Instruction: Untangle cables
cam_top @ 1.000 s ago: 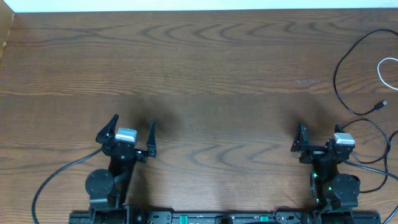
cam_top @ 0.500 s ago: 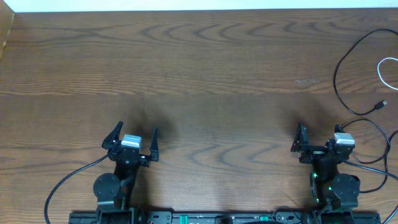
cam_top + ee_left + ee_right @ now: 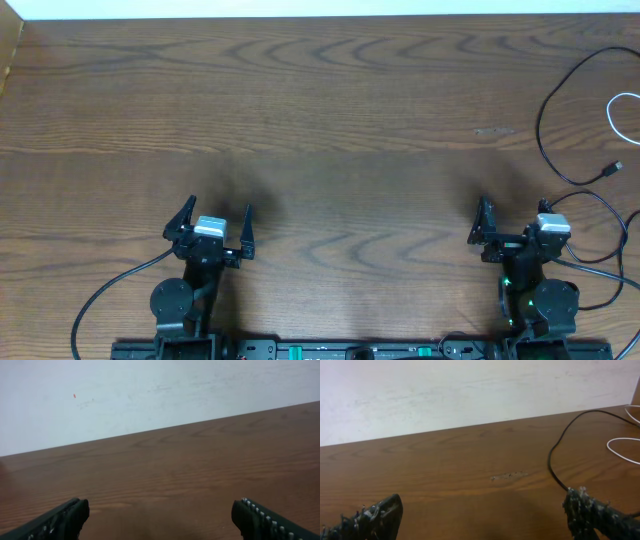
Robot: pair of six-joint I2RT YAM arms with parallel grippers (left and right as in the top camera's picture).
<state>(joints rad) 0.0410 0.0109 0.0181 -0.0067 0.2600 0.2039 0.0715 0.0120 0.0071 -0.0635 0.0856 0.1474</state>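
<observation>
A thin black cable [image 3: 541,128] curves along the table's far right edge and ends in a small plug [image 3: 617,167]. A white cable [image 3: 612,112] loops beside it at the right border. Both also show in the right wrist view, the black cable [image 3: 559,446] and the white cable [image 3: 620,450]. My right gripper [image 3: 513,214] is open and empty near the front right, short of the cables; its jaws [image 3: 482,516] hold nothing. My left gripper [image 3: 218,212] is open and empty at the front left, far from the cables; its jaws [image 3: 160,519] show only bare wood between them.
Another black wire [image 3: 610,205] runs by the right arm's base; I cannot tell if it is a loose cable or the arm's own. A thick black wire [image 3: 100,290] leads to the left arm. A pale wall [image 3: 150,390] lies behind the table's far edge.
The left arm shifted slightly right and towards the front edge between one second and half a second ago, then held still. The right arm and the cables have not moved.
</observation>
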